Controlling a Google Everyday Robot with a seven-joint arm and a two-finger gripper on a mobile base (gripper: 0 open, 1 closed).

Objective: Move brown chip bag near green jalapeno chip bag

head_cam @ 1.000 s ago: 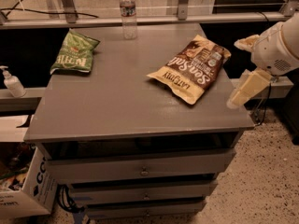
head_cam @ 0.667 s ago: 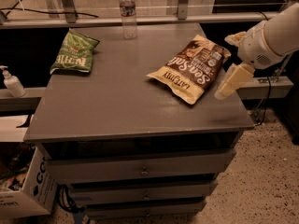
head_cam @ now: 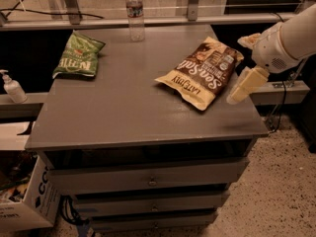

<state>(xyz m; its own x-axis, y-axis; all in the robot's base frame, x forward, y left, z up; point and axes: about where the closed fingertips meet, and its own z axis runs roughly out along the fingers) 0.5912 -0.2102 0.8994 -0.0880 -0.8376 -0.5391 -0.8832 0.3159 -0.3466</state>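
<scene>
gray cabinet top [head_cam: 123, 112] with drawers [head_cam: 148, 179] below it, speckled floor [head_cam: 286, 191] to the right. the green jalapeno chip bag [head_cam: 79, 60] lies flat near the back left corner, lettering upside down to the camera. a clear water bottle [head_cam: 134, 11] stands upright at the back edge, between the two bags but well behind them. the brown chip bag [head_cam: 200, 73] lies flat on the right half of the top, angled, "sea salt" text upside down to the camera, well apart from the green one. the gripper [head_cam: 237, 70] hangs at the right edge of the cabinet on a white arm [head_cam: 291, 41], just beside the brown bag's right end, jaws spread wide and holding nothing (the lower finger [head_cam: 247, 84] points down-left over the edge, contact with the bag can't be made out). a pump bottle [head_cam: 12, 88] sits on a ledge at left, a cardboard box [head_cam: 29, 201] on the floor below it.
</scene>
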